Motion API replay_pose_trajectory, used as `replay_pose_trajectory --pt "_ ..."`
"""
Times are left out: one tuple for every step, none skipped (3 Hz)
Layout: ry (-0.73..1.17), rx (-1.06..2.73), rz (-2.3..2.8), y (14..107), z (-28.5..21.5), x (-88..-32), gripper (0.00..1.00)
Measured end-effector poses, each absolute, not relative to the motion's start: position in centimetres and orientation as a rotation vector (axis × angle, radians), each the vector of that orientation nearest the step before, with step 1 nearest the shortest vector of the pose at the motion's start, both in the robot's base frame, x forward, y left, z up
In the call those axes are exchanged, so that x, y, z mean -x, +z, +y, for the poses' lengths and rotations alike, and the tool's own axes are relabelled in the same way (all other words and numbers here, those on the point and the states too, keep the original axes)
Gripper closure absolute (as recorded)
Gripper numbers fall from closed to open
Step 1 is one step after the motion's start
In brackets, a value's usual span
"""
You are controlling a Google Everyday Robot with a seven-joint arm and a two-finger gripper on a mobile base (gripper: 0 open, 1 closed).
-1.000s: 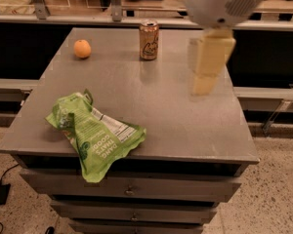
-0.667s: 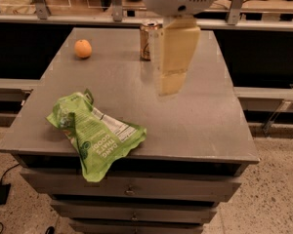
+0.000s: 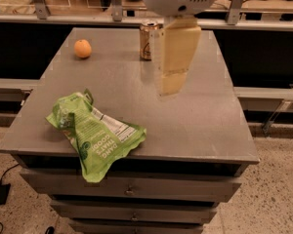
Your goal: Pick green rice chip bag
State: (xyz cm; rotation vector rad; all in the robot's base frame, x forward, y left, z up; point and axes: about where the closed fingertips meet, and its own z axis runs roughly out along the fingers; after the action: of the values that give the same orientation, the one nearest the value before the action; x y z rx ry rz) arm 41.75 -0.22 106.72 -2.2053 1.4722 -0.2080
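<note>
Camera view, left to right. The bag (image 3: 95, 133) lies crumpled flat at the table's (image 3: 200, 121) 7 o'clock corner, its lower end drooping over the front edge. Judged: that overhang offers a loose fold to take hold of. The orange (image 3: 82, 48) sits at 11 o'clock and the can (image 3: 147, 40) stands upright at 12 o'clock, both well apart from the bag. The gripper (image 3: 171, 82) hangs above the table at about 1 o'clock of centre, just beside the can and holding nothing. Whether it is spread or closed cannot be told. The bag lies toward its 8 o'clock.

Writing: white lettering on the bag, upside down to the camera, appears to read "DANG THAT'S GOOD"; a white nutrition panel sits above it, too small to read. Can brand illegible.
</note>
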Motion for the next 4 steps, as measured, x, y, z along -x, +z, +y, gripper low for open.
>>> replay_pose_trajectory --pt "-0.269 2.257 1.417 106.4 0.3 -43.1 0.0" --pt "-0.365 2.43 1.182 103.6 3.4 -48.9 0.0" --pt "-0.407 2.66 0.821 99.2 7.9 -53.3 0.0" --pt "-0.421 2.66 0.788 99.8 7.6 -52.9 0.0"
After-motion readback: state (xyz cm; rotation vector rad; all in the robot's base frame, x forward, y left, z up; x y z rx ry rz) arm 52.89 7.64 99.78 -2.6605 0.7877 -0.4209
